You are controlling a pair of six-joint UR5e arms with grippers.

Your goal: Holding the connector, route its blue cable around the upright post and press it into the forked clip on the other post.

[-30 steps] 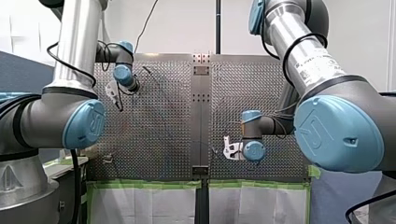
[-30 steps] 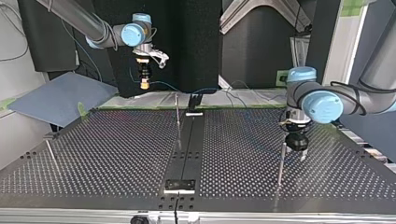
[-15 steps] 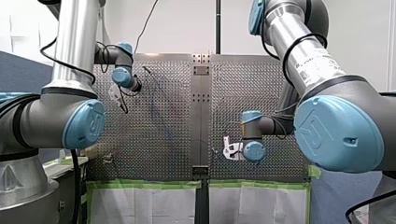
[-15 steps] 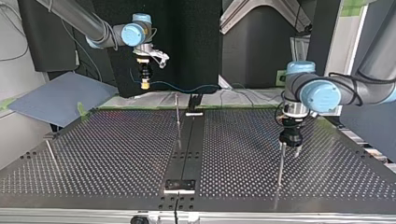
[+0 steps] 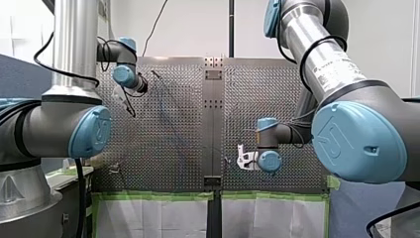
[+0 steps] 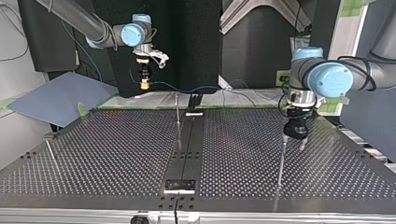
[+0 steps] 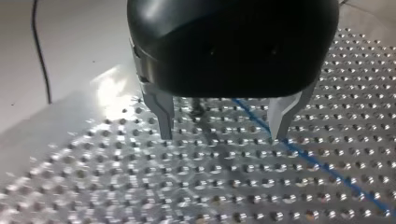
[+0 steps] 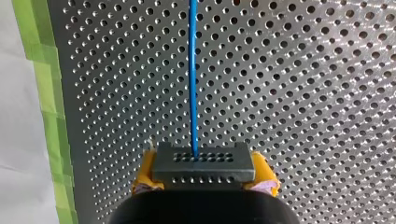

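Observation:
My right gripper [image 8: 204, 171] has its yellow pads shut on a dark grey connector [image 8: 204, 158]. The blue cable [image 8: 192, 70] leaves the connector and runs straight ahead over the perforated plate. In the top view this gripper [image 6: 145, 85] hangs high at the back left, and the cable [image 6: 187, 89] trails rightward from it. My left gripper [image 7: 219, 136] stands open low over the plate with nothing between its metal fingers [image 7: 163, 119]; the cable [image 7: 317, 161] passes under one fingertip. In the top view it [image 6: 295, 143] sits just beside the top of a thin post [image 6: 280, 163].
A second thin post [image 6: 178, 116] stands by the black centre rail [image 6: 189, 140]. A third post [image 6: 51, 154], with a small fitting on top, stands at the top view's left. A blue-grey board [image 6: 60, 98] leans at the back left. Green tape [image 8: 42, 93] lines the plate's edge.
My left arm's wrist has lifted a little and shifted; in the top view its gripper moved back, away from the plate's front edge. My right gripper stays still with the connector.

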